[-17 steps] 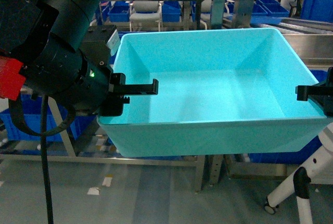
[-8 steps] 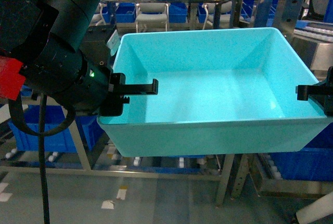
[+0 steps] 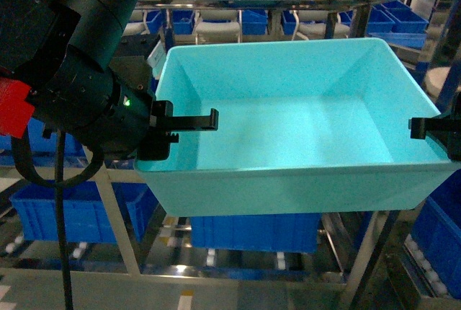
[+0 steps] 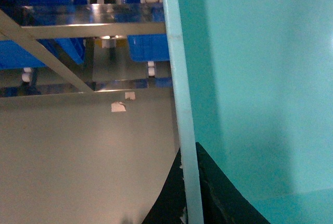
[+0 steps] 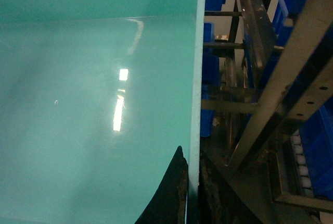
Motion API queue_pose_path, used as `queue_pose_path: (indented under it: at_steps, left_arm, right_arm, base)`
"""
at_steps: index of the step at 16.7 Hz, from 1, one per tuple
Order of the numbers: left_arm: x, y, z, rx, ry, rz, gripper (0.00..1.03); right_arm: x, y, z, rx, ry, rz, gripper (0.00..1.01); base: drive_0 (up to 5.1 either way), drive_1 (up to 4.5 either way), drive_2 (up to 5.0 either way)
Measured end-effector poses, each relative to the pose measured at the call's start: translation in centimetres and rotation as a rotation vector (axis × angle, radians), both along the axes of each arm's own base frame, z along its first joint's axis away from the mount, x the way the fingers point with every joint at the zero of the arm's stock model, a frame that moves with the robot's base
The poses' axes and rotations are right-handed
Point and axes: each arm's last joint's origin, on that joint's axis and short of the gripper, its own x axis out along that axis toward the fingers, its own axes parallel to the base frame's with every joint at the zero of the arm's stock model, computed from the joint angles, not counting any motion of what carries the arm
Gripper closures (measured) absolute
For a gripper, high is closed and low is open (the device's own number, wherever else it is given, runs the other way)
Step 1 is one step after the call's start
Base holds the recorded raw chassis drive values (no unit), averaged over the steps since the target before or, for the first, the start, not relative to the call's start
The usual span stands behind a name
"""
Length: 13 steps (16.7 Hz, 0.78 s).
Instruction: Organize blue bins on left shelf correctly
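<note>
The turquoise bin (image 3: pixel 288 130) is held aloft between the two pincers, its open top facing the head camera. The left pincer (image 3: pixel 167 137) is clamped on the bin's left wall, one finger (image 3: pixel 193 120) reaching inside over the rim and the other outside; in the left wrist view the rim (image 4: pixel 179 104) is seen pinched between the dark pads. The right pincer (image 5: pixel 190 193) is closed on the right wall in the same way, its inner finger (image 3: pixel 431 127) visible at the rim. Behind and below the pincers stands the steel shelf (image 3: pixel 115 209), where royal-blue crates (image 3: pixel 75 209) are seated on roller rails.
</note>
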Motion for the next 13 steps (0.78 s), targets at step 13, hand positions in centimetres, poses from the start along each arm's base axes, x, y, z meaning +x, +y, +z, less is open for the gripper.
queue_pose_path:
  at_steps: [13]
  left_arm:
    - [0.08,0.13,0.0,-0.002,-0.002,0.002,1.01]
  right_arm:
    - [0.09,0.01,-0.09,0.0,0.0,0.001,0.99]
  base:
    - [-0.8,2.59,-1.8]
